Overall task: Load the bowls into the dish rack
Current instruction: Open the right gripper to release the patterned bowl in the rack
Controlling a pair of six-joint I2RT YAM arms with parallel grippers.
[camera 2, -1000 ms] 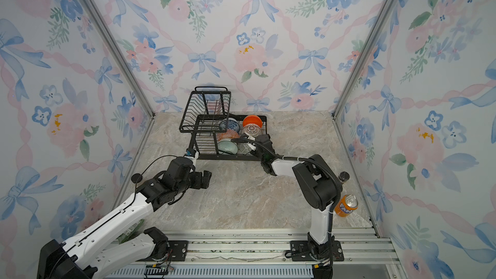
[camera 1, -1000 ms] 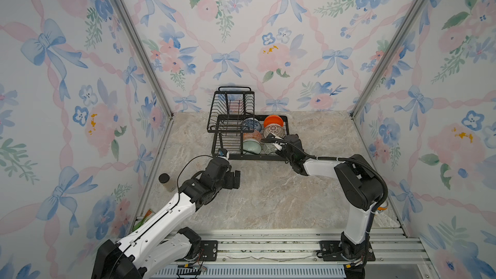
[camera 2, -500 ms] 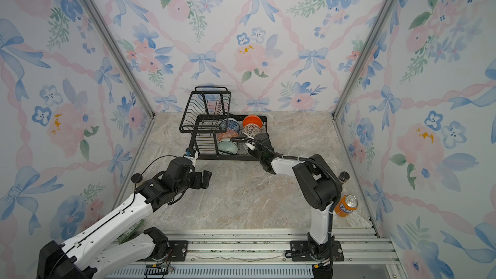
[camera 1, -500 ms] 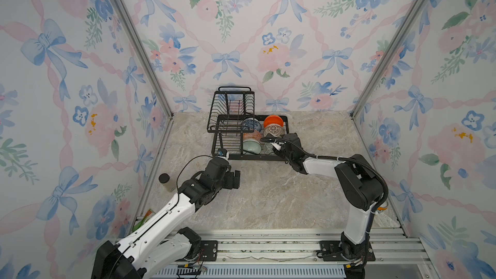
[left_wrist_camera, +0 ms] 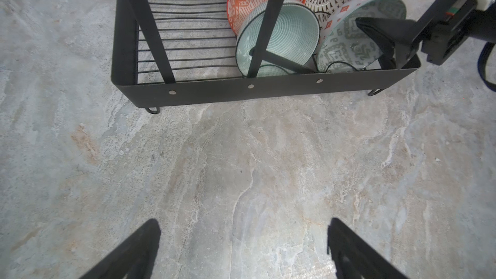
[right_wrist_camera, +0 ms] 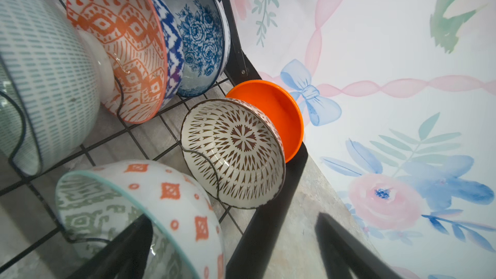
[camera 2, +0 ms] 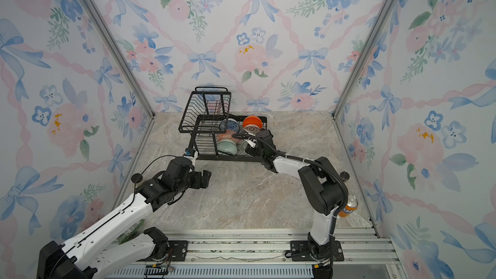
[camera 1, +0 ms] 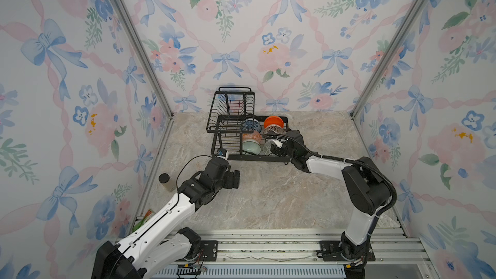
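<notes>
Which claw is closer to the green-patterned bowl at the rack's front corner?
The right. The right claw stands open at the green-patterned bowl, one finger at its rim. The left claw hangs open over the table, short of the dish rack.

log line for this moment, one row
right hand open at grey-green bowl | six bowls in dish rack | left hand open, empty, above table
</notes>
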